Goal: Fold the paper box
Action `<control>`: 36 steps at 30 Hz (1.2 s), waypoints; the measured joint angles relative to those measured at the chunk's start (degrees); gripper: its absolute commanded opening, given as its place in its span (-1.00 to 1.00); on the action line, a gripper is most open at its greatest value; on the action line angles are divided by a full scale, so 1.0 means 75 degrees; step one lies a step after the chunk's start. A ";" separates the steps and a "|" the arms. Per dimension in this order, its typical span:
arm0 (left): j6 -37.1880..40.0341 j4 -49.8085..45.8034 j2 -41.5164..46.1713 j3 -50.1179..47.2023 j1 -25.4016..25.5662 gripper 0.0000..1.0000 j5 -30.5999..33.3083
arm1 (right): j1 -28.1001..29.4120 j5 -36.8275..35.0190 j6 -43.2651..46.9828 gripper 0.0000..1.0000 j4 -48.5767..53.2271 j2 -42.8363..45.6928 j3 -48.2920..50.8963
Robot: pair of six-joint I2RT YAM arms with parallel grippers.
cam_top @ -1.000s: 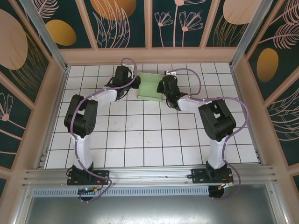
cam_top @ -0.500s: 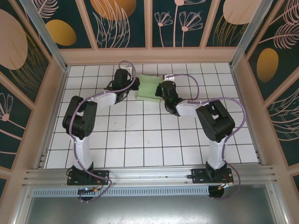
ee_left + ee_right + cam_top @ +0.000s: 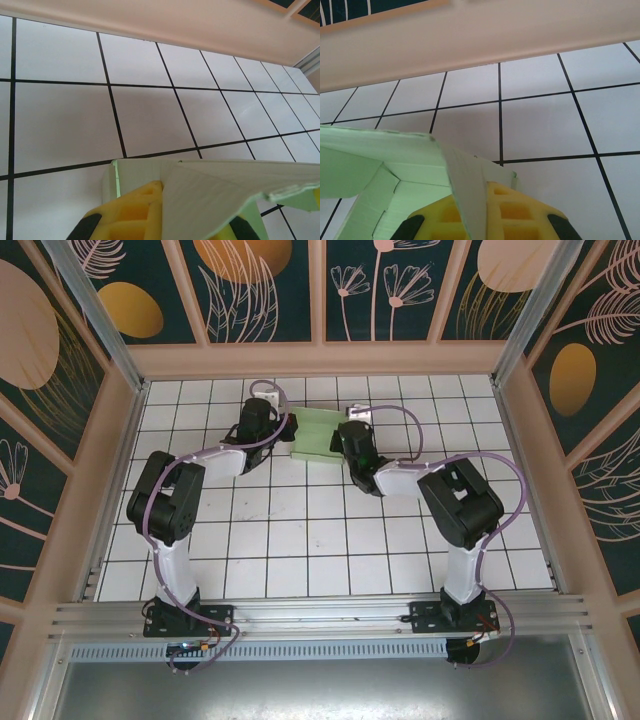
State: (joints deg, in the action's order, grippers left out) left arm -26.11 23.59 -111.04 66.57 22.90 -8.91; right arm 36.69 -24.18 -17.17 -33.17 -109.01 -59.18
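The pale mint-green paper box (image 3: 318, 432) lies on the white tiled floor near the back wall, partly folded, with flaps raised at both ends. My left gripper (image 3: 285, 430) is shut on its left flap. In the left wrist view the yellow fingers (image 3: 127, 212) pinch the card (image 3: 225, 187) of the left flap (image 3: 162, 220). My right gripper (image 3: 346, 436) is shut on the right flap. In the right wrist view a thin wall of the paper box (image 3: 385, 160) runs between the yellow fingers (image 3: 520, 215) of the right gripper (image 3: 477, 217).
The peach wooden back wall (image 3: 320, 360) stands about one tile beyond the box. Wooden side walls (image 3: 95, 470) close in the tiled floor (image 3: 320, 540). Purple cables (image 3: 480, 455) loop off both arms.
Both grippers have moved slightly away from the back wall, carrying the box's ends. The box looks about as wide as before, with its end flaps raised.
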 measured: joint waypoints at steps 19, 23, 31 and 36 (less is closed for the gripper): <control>-0.0023 0.0402 0.0073 -0.0332 0.0035 -1.00 -0.0093 | 0.0373 -0.1061 -0.1017 -1.00 0.0778 0.0000 -0.0262; -0.0023 0.0446 0.0108 -0.0402 0.0035 -1.00 -0.0093 | 0.0373 -0.1058 -0.1154 -1.00 0.0772 0.0000 -0.0262; -0.0023 0.0510 0.0201 -0.0560 0.0050 -1.00 -0.0143 | 0.0440 -0.1227 -0.1536 -1.00 0.0851 0.0000 -0.0262; -0.0023 0.0746 0.0213 -0.0723 0.0050 -1.00 -0.0146 | 0.0466 -0.1201 -0.1513 -1.00 0.0248 0.0000 0.0090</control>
State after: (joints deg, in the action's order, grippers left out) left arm -26.28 29.19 -109.45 61.14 23.27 -10.00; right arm 40.18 -33.19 -28.51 -31.31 -109.01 -58.50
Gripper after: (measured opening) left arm 0.046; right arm 0.052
